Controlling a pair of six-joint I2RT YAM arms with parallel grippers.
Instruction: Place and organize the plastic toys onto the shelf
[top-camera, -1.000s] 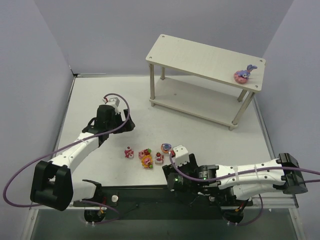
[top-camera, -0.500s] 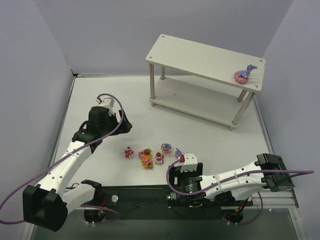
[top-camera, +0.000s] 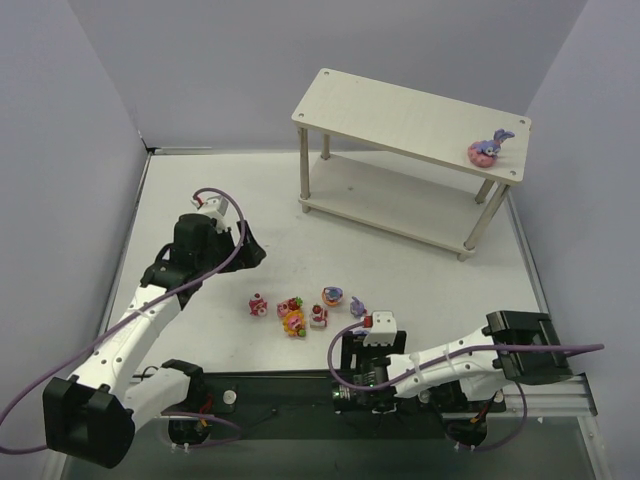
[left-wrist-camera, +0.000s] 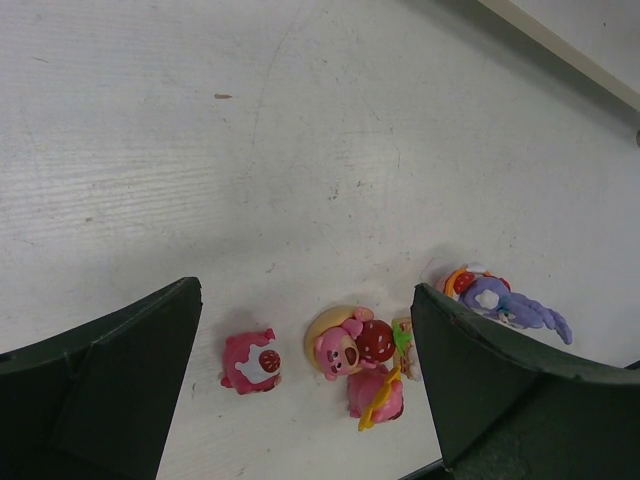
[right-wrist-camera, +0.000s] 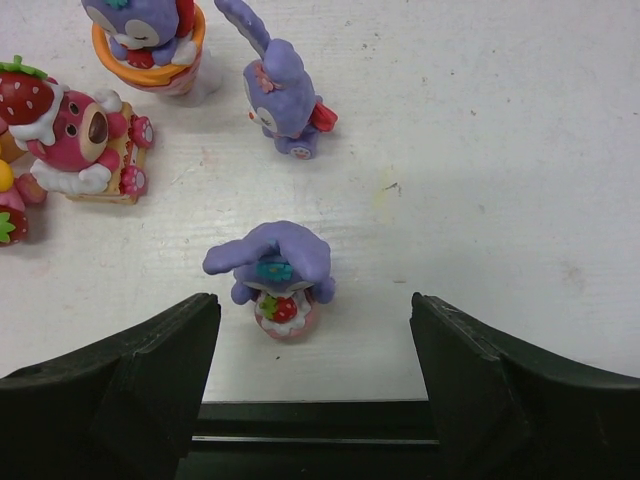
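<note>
Right gripper (right-wrist-camera: 315, 345) has drawn back over a glossy long-eared purple bunny (right-wrist-camera: 272, 268).

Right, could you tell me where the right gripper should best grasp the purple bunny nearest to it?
Take the purple bunny across its round body, under the drooping ears, coming in at a slant. It stands apart from the other toys, roughly between the open fingers of the right gripper, so both flanks look free; the floppy ears would probably slip.

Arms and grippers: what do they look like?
Both the left arm and right arm have white links, black joints and a purple cable looped along each. The left gripper and right gripper carry broad dark wedge-shaped fingers.
</note>
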